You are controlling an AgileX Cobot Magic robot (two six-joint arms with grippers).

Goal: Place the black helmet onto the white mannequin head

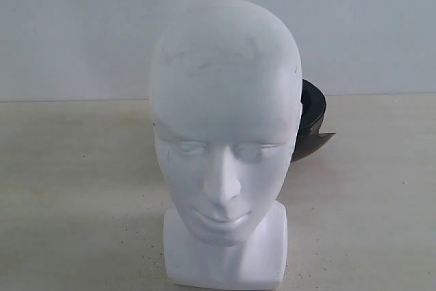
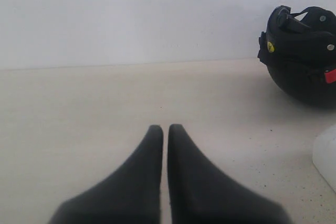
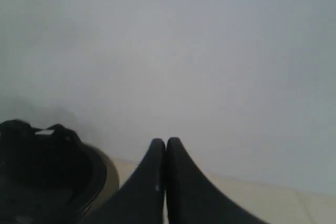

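Note:
The white mannequin head (image 1: 225,134) stands upright at the front of the table, facing the exterior camera, bare on top. Behind it to the right only an edge of the black helmet (image 1: 310,117) shows. The left wrist view has the helmet (image 2: 302,56) resting on the table with its straps and red buckle visible, well away from my left gripper (image 2: 165,128), which is shut with nothing in it. A corner of the mannequin base (image 2: 326,157) shows there. In the right wrist view my right gripper (image 3: 166,142) is shut and empty, with the helmet (image 3: 47,171) close beside it.
A pale beige table (image 1: 75,189) runs back to a plain white wall (image 1: 75,25). Neither arm appears in the exterior view. Nothing else stands on the table.

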